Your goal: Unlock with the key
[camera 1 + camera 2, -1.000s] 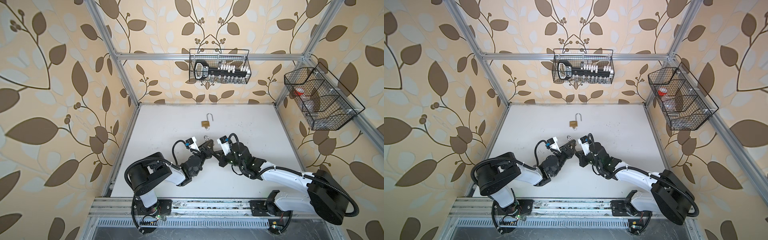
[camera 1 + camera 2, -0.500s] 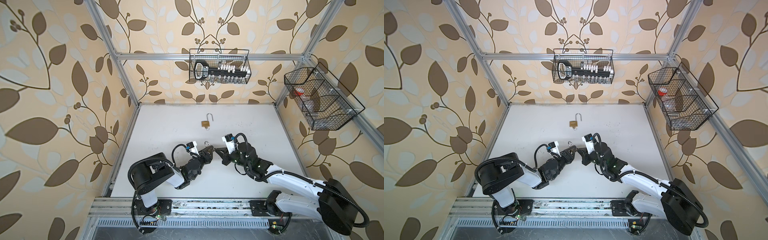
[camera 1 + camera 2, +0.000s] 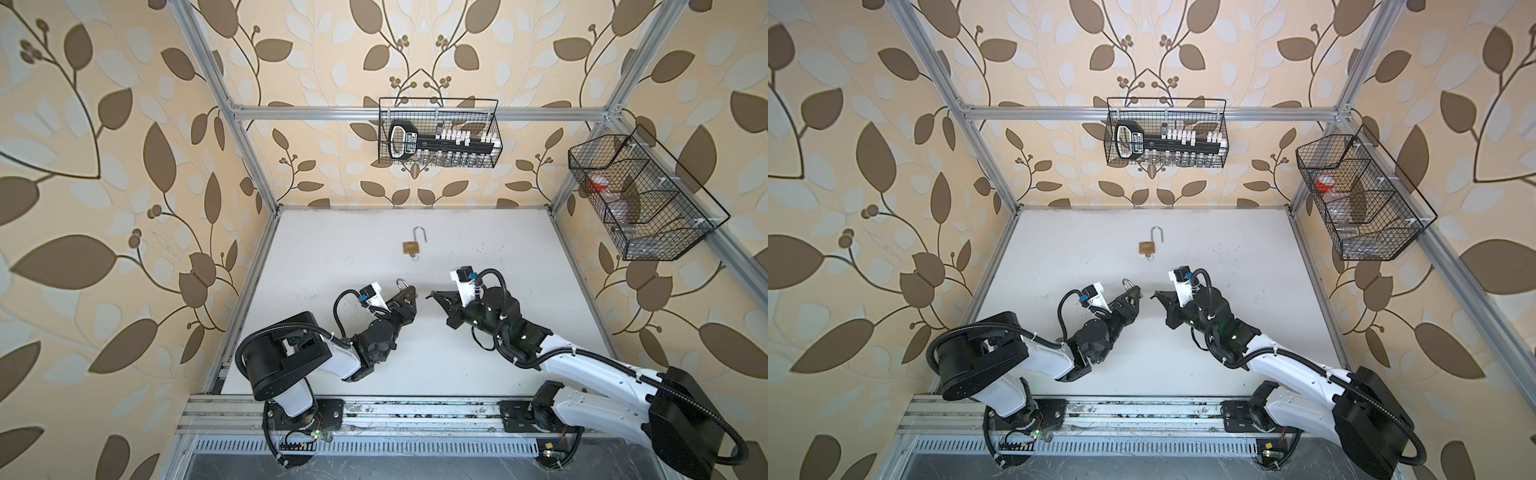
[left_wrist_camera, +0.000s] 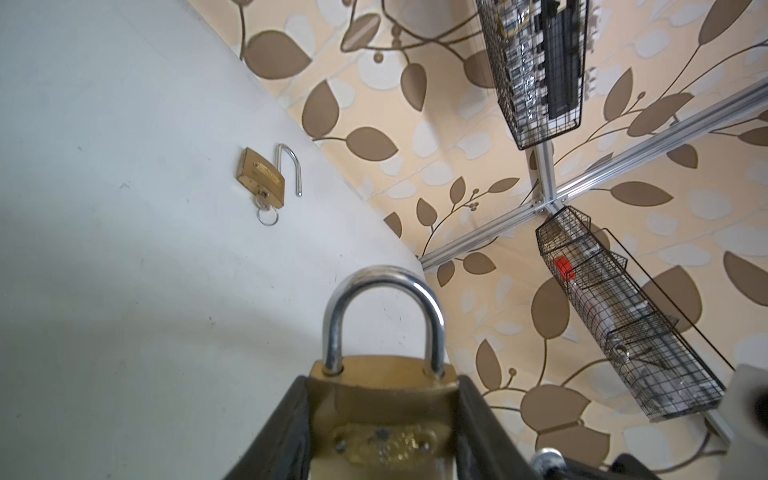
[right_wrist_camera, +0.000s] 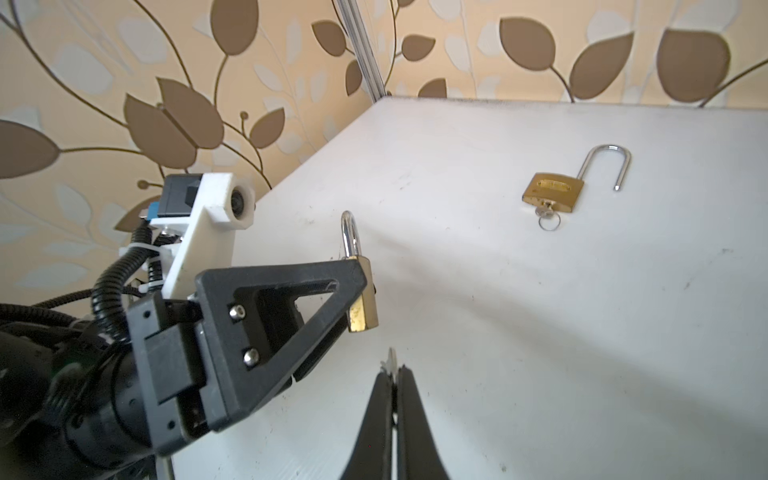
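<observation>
key point(image 5: 390, 362) tip in right pincer point(image 5: 395, 372) shows clearly only from right wrist.

A robot lab test booth: an aluminium frame point(image 3: 311, 113) holds leaf-patterned wallpaper point(image 3: 104, 166), wire baskets point(image 3: 438, 160) hang inside, and robot arms point(image 3: 345, 361) are bolted to a rail point(image 3: 415, 409) beside a white table point(image 3: 478, 249).

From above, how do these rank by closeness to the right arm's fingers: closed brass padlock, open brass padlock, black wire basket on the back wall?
In a top view:
1. Closed brass padlock, gripped by the left arm's fingers, left of the right arm's fingers.
2. Open brass padlock, on the white table, farther back.
3. Black wire basket, on the back wall, farthest.
</observation>
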Controlling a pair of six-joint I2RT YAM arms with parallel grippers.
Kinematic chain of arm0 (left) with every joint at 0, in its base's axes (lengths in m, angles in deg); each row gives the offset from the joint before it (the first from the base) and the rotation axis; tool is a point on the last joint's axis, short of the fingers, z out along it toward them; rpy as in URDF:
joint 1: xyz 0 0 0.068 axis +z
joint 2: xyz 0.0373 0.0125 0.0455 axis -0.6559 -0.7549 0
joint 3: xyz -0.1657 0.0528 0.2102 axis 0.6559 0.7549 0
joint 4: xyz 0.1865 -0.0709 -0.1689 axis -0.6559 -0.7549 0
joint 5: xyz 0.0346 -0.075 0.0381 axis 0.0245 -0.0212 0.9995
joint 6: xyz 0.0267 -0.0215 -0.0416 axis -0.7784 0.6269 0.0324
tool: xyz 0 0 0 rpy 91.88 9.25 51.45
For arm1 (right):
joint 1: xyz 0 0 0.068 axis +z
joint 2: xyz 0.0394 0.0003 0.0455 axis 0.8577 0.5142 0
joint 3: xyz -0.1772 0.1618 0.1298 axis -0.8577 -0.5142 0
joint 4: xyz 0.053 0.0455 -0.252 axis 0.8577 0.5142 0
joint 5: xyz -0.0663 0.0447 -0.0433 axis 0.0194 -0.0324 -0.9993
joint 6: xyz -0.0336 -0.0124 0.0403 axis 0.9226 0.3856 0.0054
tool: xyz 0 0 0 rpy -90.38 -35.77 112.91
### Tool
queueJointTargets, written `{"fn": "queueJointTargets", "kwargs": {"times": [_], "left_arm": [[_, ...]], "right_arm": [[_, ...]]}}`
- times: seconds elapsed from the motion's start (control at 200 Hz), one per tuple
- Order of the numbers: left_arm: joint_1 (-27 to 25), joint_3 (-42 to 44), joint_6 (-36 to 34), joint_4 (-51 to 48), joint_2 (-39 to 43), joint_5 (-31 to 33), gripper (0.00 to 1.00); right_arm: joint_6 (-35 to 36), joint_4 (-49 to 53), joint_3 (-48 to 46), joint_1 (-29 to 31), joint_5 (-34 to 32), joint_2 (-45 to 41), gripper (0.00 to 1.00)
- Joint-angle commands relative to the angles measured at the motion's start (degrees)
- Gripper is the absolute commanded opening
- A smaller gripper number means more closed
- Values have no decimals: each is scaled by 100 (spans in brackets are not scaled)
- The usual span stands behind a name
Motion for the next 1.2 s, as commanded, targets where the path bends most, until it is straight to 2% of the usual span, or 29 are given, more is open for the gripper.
{"fn": "queueJointTargets", "kwargs": {"times": [0.0,0.135,0.27,0.35,0.41,0.49,0.565,0.645,0.755,0.99,1.195], "left_arm": [[-38,-106,141,216,439,329,0],[-38,-191,1597,-581,964,206,0],[-42,14,2056,231,1217,-156,0],[-42,148,2412,90,1491,-164,0],[-46,242,2714,-202,1711,-253,0],[-46,431,3042,-319,1936,-336,0],[-46,651,3429,-327,2113,-315,0],[-46,787,3702,-390,2312,-382,0],[-55,871,4241,-922,2658,-473,0],[-84,1066,4645,-1761,3581,-348,0],[-82,980,4728,-2869,4367,-240,0]], "right_arm": [[236,-427,-252,134,-104,-264,0],[303,-855,-648,373,-385,-818,0],[-150,-669,-739,695,-1489,-1685,0],[-205,-744,-683,1033,-2044,-1771,0],[-91,-1041,-751,1356,-2493,-1691,0],[159,-2067,-1155,1885,-3190,-1556,0],[386,-2960,-1445,2303,-3807,-1332,0],[719,-3578,-1508,2620,-4174,-1002,0],[1339,-4492,-1540,3098,-4757,-517,0],[2083,-5806,-1022,3633,-5215,1050,0],[1948,-6620,-574,3671,-5139,2183,0]]}}
